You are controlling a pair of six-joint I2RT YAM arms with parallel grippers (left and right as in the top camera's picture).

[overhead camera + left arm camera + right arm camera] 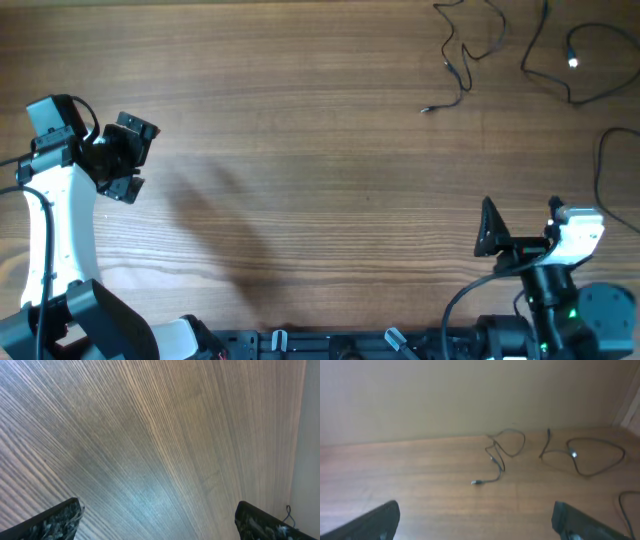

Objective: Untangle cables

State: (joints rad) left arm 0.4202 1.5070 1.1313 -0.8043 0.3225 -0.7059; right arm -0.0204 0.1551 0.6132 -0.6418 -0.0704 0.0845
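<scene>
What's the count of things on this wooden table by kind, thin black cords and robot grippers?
Thin black cables: 3
Black two-finger grippers: 2, left gripper and right gripper, both open and holding nothing
Total: 5

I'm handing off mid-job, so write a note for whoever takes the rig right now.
Left gripper: open, empty, over bare table at the left.
Right gripper: open, empty, facing the cords.
Far right, lying apart: kinked cord, looped cord, third cord partly out of view.
Done: the cords look separated.
Left: the kinked cord seems to cross itself; check the third cord's hidden end.
</scene>
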